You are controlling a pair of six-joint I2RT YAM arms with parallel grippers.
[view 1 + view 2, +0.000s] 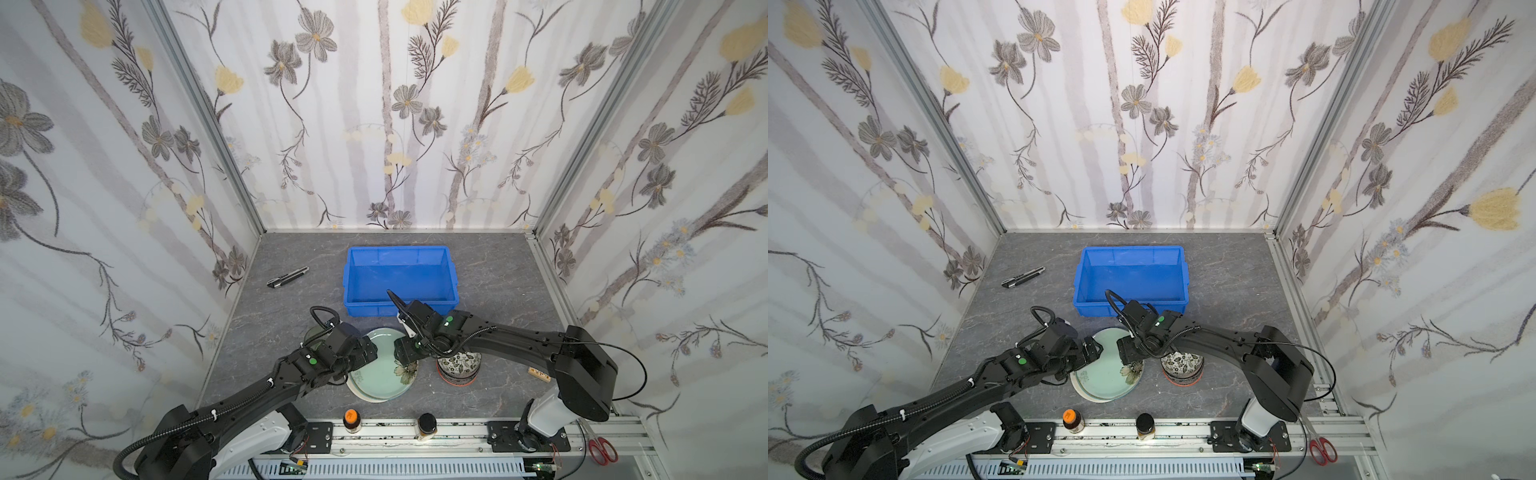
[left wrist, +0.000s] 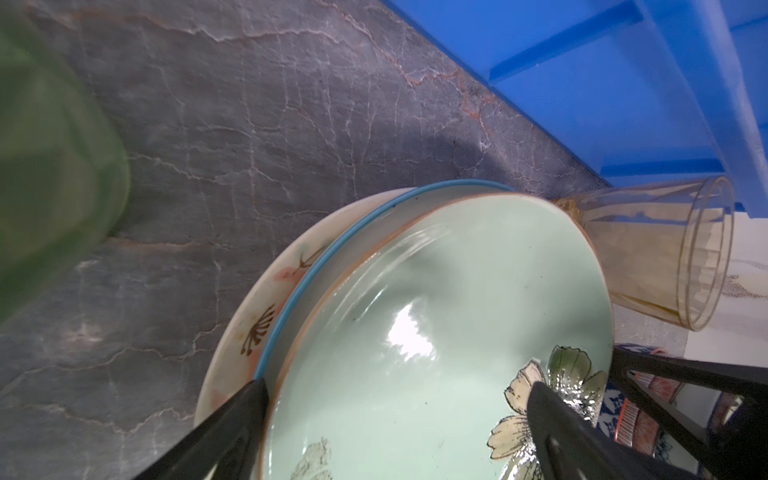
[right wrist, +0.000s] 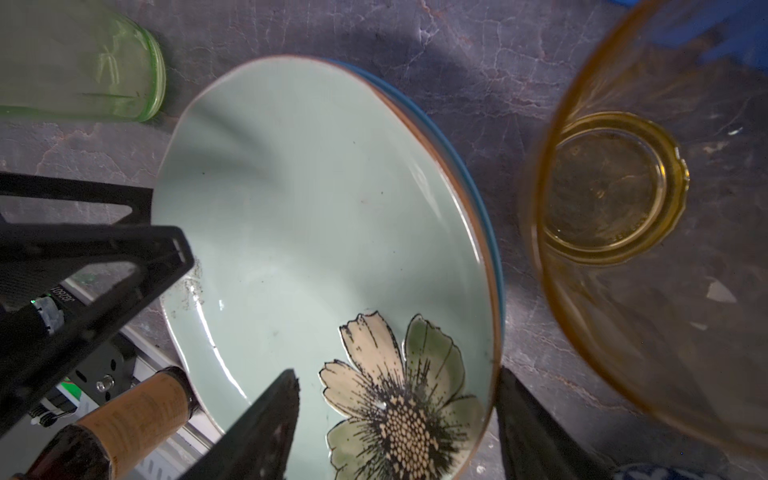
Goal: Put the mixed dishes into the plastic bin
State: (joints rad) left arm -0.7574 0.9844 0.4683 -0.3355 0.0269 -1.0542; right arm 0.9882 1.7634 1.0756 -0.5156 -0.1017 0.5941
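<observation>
Left gripper (image 2: pixel 399 385): wide open, astride left rim of pale green plate (image 1: pixel 382 374), topmost of a stack (image 2: pixel 249 316) at near-middle tabletop (image 1: pixel 270 332). Right gripper (image 3: pixel 397 374): open too, one finger (image 3: pixel 270 415) over the plate beside the painted flower (image 3: pixel 399 399), one outside the right rim. Blue plastic bin (image 1: pixel 365 309): just beyond the stack, on far side.

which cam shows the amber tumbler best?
Left wrist: the amber tumbler appears nearly whole, side-on and sharp, beside the blue bin. Right wrist looks straight down into it, close, blurred and cropped. In both top views the right arm covers it.
</observation>
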